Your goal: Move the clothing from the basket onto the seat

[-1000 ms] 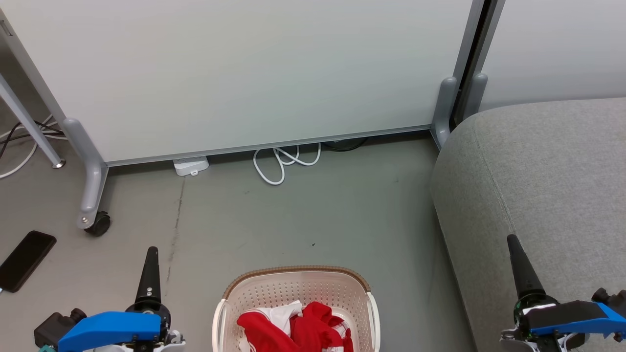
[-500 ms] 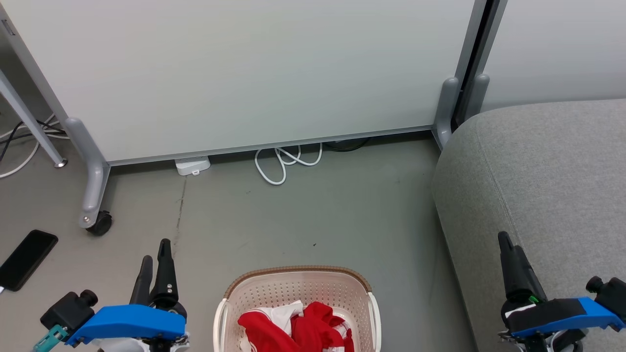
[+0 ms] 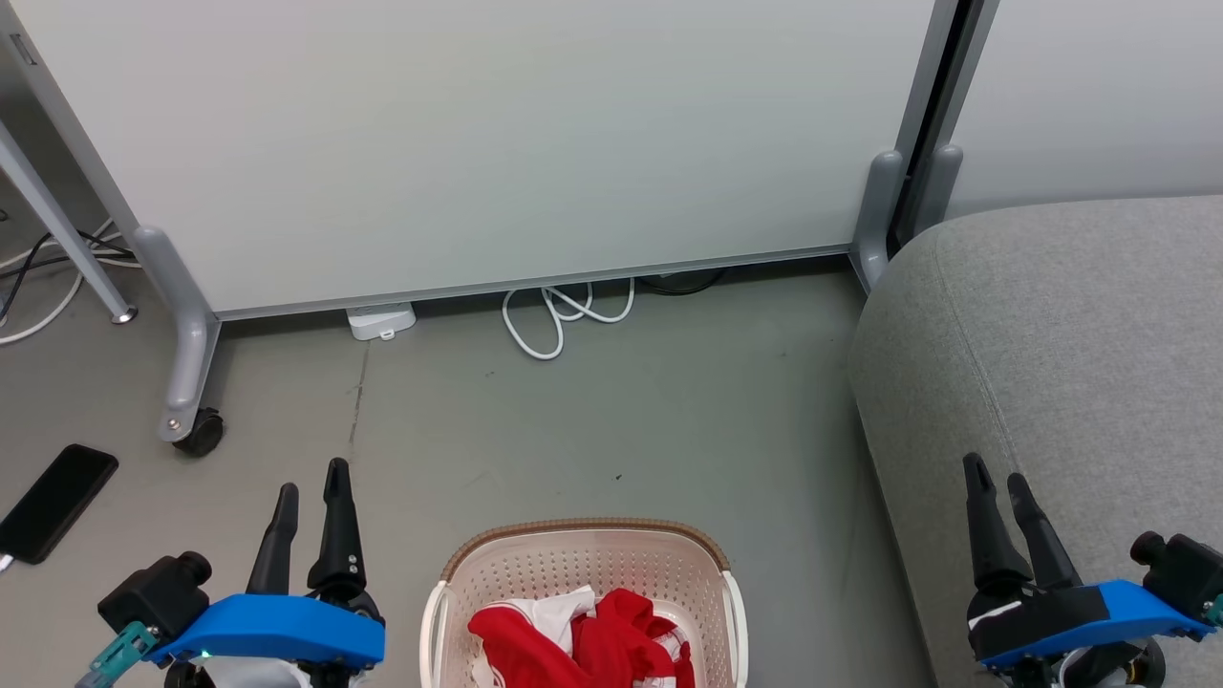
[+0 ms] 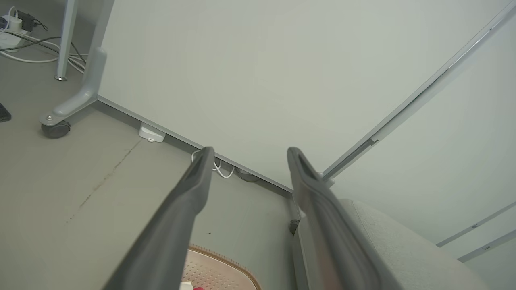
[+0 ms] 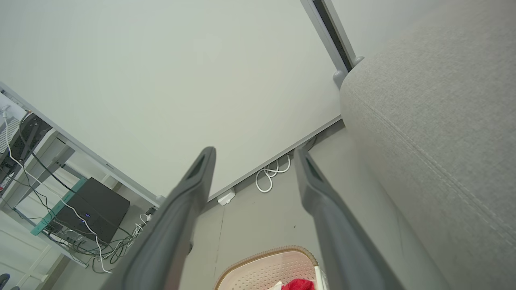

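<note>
basket (image 3: 583, 564) and clothing (image 3: 583, 645) cut off below

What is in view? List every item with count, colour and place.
clothing: one heap, red and white, inside the basket
basket: one, cream with brown rim, floor, bottom centre
seat: one, grey, right side
panels: two, pale, upright at the back
cable: one, white, looped under a panel
box: one, white, floor under a panel
phone: one, black, floor, far left
left gripper: one, dark fingers open, beside the basket
right gripper: one, dark fingers open, by the seat
</note>
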